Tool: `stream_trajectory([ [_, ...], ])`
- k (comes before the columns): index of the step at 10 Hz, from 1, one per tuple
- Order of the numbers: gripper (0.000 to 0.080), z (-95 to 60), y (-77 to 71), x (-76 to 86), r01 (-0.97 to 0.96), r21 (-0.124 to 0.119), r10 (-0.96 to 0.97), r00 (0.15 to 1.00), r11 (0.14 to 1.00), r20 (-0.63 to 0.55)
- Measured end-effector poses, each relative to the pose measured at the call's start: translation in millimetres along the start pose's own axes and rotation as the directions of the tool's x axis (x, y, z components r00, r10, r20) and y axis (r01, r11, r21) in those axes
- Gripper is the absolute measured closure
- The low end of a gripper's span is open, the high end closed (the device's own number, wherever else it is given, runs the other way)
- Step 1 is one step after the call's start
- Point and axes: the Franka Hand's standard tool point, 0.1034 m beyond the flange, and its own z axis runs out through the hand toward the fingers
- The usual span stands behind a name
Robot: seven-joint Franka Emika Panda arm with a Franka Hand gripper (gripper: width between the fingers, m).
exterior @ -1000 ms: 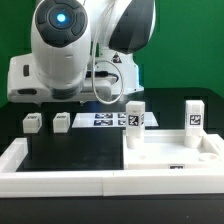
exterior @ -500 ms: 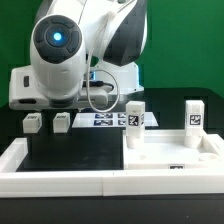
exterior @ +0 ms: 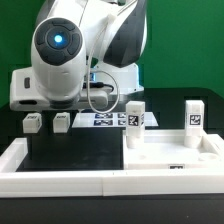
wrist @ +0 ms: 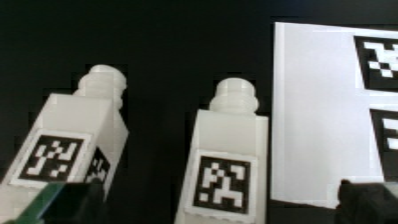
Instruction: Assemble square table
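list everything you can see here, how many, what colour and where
square table slab: one, white, flat at the exterior view's right, inside the border wall
upright leg blocks: two, white with black-white tags, standing at the slab's far side; cannot tell if screwed in
lying leg blocks: two, white with tags, side by side at the exterior view's left
marker board: one, white with black tags, flat between the lying and upright legs
border wall: one, white, along the front and sides
table: one, black, under everything
robot arm: one, white with a blue light, behind the parts
gripper: one, dark fingers, open, over the two lying legs
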Motion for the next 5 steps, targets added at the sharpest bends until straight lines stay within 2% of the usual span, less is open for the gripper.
stream_trajectory([
  [2,0.0151,10.9,-5.7,3.5,0.007,-0.004,-0.007,1.0,1.0,-0.008],
  [5,0.0151,22.6,-6.6,9.6,0.012,-0.014,-0.012,1.0,1.0,-0.007],
])
